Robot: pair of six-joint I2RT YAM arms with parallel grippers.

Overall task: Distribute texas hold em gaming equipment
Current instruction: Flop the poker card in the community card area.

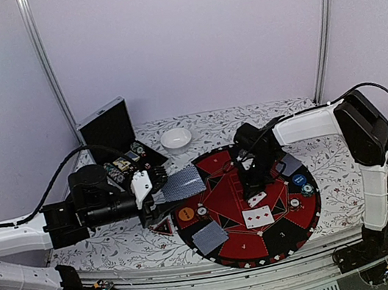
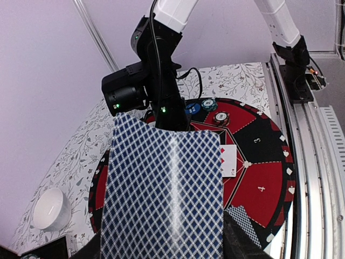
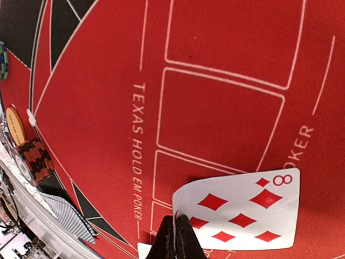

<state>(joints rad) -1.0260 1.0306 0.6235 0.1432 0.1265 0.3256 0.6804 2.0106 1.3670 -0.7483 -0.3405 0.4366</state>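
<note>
The eight of diamonds (image 3: 242, 211) is the card in play, face up and low over the red centre of the felt mat (image 3: 215, 65), right by the printed community boxes. The right gripper (image 3: 175, 237) has its jaws pressed fully together at the card's near corner. The edge vanishes between the fingers, so it looks pinched rather than merely touched, though the contact sits at the very bottom of the wrist view. A corner pinch makes sense, since it keeps the face readable and lets the card drop flat into a box.

On the other side, the left gripper (image 1: 163, 191) stands roughly half open, clamped across the deck (image 2: 161, 199). The deck is backs up and held level above the mat's left rim, a dispenser for the partner arm, I'd judge.

Elsewhere on the mat, a face-up card (image 1: 258, 216) lies in the middle and a face-down card (image 1: 209, 237) at a near seat. The orange button (image 1: 185, 213) is on the left, the blue button (image 1: 300, 179) on the right, with chips (image 1: 294, 203) dotted near the seats. The silver case (image 1: 109, 129) and white bowl (image 1: 176, 138) sit well back, off the mat.
</note>
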